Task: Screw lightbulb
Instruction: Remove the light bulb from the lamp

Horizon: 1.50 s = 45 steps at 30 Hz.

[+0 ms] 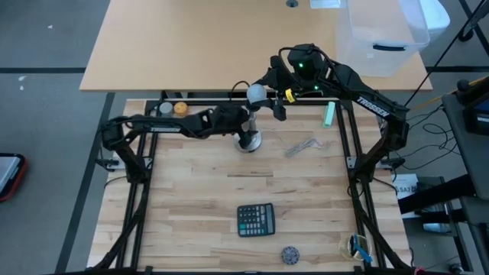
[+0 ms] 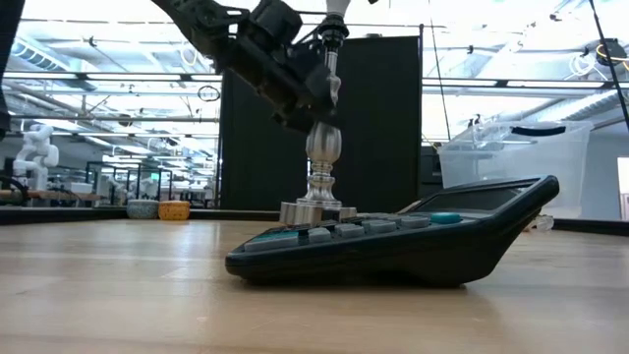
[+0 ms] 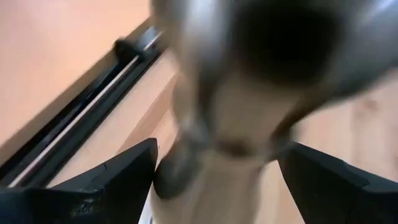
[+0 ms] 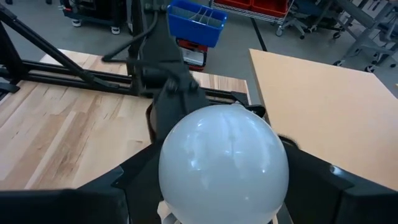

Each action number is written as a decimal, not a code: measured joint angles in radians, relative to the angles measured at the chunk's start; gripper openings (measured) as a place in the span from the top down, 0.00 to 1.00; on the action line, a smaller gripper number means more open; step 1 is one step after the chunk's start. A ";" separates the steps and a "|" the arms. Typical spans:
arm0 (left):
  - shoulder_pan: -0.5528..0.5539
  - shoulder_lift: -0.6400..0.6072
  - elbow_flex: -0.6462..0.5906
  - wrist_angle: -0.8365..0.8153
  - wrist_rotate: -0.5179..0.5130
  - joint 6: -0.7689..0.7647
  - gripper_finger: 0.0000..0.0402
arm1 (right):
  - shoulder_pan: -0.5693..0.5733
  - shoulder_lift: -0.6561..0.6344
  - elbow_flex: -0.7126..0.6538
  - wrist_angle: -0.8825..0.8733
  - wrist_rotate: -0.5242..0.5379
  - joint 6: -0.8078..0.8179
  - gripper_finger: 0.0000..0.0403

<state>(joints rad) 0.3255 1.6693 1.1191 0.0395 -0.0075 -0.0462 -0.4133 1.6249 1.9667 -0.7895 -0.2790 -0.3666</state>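
Observation:
The lightbulb, a frosted white globe, sits between the fingers of my right gripper, which is shut on it high over the table's far middle. Under it the silver stand rests on its round base. My left gripper reaches in from the table's left at the stand's upper part. It is open, one finger on each side of the stand. Whether a finger touches the stand, I cannot tell. The stand's dark socket top shows close up and blurred. My right gripper pinches the lightbulb's globe between its two fingers, one on each side. The fingers come from the table's far right, slanting down. The bulb is at the top of the stand, its lower end at the socket; its screw base is hidden below the globe in the right wrist view.
A black calculator lies near the front middle. A short, round orange container sits at the far left, a green piece at the far right, and a clear bit right of the stand. A clear bin stands on the table behind.

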 joint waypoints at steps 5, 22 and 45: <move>-0.015 0.042 0.000 0.000 -0.080 -0.058 0.18 | 0.000 0.000 0.000 0.000 0.003 0.007 0.36; -0.021 0.057 0.005 -0.011 -0.085 -0.027 0.34 | 0.000 0.000 0.000 0.000 0.018 0.011 0.36; -0.012 0.059 0.002 -0.031 0.049 0.024 0.34 | 0.005 0.000 -0.001 -0.015 0.003 -0.284 0.32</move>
<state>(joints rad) 0.3135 1.7287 1.1206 0.0083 0.0411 -0.0225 -0.4081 1.6245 1.9660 -0.8040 -0.2764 -0.6507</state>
